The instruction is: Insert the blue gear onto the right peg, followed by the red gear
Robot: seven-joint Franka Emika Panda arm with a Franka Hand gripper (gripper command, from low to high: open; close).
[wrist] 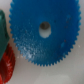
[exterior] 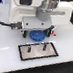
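exterior view: arm hangs right over the blue gear (exterior: 39, 34), gripper (exterior: 42, 37) low at it, just behind the grey plate (exterior: 38, 51) with its right peg (exterior: 44, 46). wrist view: blue gear (wrist: 44, 31) fills frame, red gear (wrist: 6, 62) at its edge. cannot tell finger spread or grip. step looks like blue gear pickup; next needs a firm hold, lift, hole lined over the peg.

The blue gear (wrist: 44, 31) lies flat beneath the jaws, toothed; the red gear (wrist: 7, 66) just beside.
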